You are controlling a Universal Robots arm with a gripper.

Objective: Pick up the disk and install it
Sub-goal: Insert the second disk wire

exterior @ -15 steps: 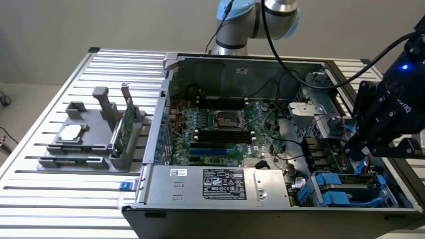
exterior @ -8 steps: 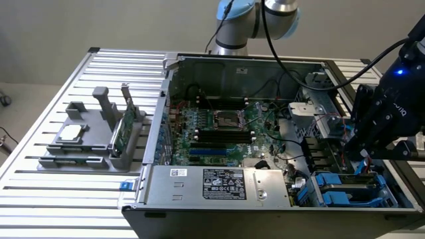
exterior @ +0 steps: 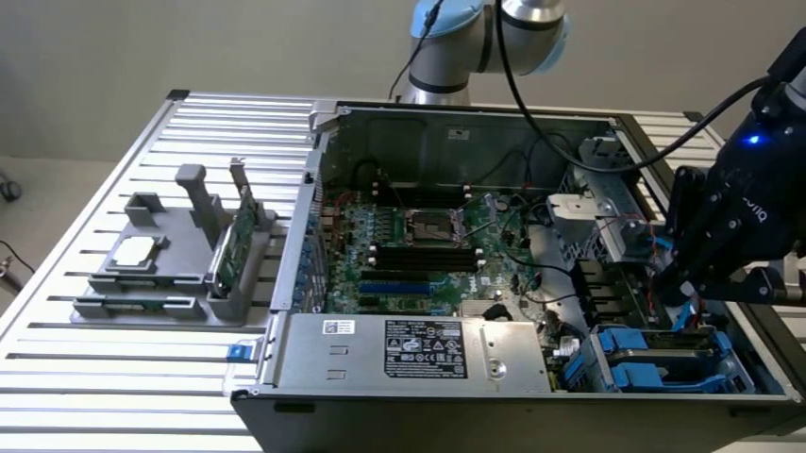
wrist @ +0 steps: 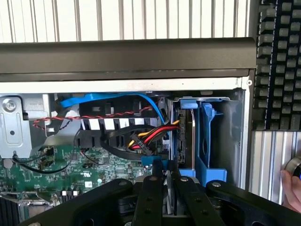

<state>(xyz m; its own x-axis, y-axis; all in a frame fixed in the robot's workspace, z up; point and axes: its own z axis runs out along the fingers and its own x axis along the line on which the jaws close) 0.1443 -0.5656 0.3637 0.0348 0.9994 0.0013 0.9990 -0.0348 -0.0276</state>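
The gripper (wrist: 165, 181), fingers nearly together, hangs over the drive bay (wrist: 207, 141); the disk (wrist: 184, 136) looks mostly seated.

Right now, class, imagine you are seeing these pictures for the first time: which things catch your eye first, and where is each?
The opened computer case fills the slatted table, its green motherboard bare in the middle. The black gripper hangs over the blue drive bay at the exterior view's right, near corner, and in the wrist view a disk stands on edge in a blue carrier there. A grey holder with a green circuit card sits at the exterior view's left.
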